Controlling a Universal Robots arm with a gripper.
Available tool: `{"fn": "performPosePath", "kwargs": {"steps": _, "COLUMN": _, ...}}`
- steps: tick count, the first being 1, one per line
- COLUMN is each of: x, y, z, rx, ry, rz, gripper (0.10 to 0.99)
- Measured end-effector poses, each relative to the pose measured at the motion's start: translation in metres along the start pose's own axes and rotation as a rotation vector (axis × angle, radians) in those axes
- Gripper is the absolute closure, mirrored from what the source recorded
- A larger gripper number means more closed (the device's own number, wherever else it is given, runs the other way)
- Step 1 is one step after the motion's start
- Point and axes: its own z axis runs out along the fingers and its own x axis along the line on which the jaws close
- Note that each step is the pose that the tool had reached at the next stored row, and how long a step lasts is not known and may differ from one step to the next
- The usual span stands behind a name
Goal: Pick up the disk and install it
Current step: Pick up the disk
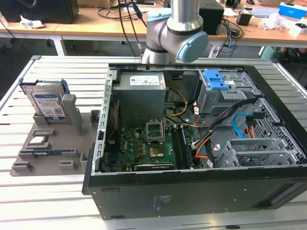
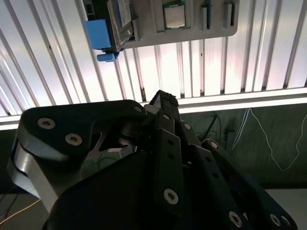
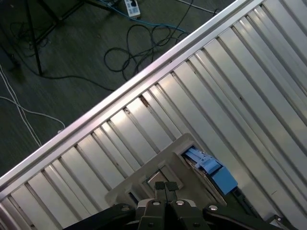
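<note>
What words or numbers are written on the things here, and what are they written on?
No print here can be read.
The disk: white-and-blue label, print too small to read.
The power supply: white label, print too small to read.
The computer case: small sticker on its side wall, too small to read.
The blue box on the far desk: white marks, too small to read.

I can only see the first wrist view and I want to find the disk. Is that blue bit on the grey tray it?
Observer: Yes. In the exterior view the disk stands upright in the tray, label showing, nothing touching it.
Operator: Where's the computer?
Observer: The open case lies on the table beside the tray, at the exterior view's right of it.
Operator: And the arm?
Observer: The arm stands behind the case.
</note>
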Motion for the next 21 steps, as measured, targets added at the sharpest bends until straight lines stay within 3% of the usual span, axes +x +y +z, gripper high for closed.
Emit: {"fn": "performPosePath", "kwargs": {"steps": 21, "x": 0.0000, "y": 0.0000, "z": 0.0000, "rx": -0.003, "ry": 0.0055, "rz": -0.121, "gripper": 0.980}}
